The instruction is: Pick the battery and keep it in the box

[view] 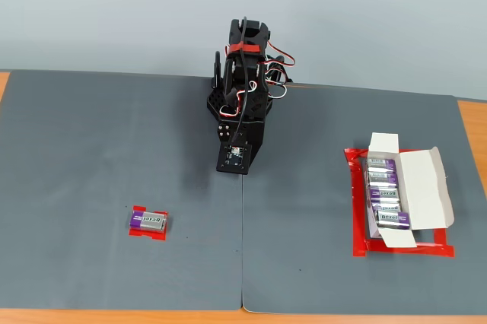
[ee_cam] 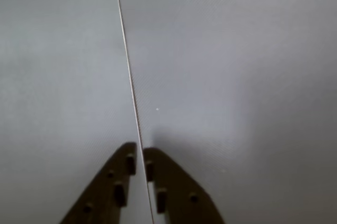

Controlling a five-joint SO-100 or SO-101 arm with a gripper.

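A small purple-and-silver battery (view: 148, 220) lies on a red tape patch at the front left of the grey mat in the fixed view. The white box (view: 426, 187) sits at the right inside a red tape frame, flaps open, with several like packs in a row inside it. The black arm (view: 242, 103) stands folded at the back middle, far from both. In the wrist view my gripper (ee_cam: 140, 153) hangs over bare mat, its two dark fingers nearly touching with nothing between them. Neither the battery nor the box shows in the wrist view.
Two grey mats meet at a seam (view: 243, 248) running from the arm's base to the front edge; the same seam (ee_cam: 129, 71) runs up the wrist view. Orange table (view: 472, 122) shows past the mat's right edge.
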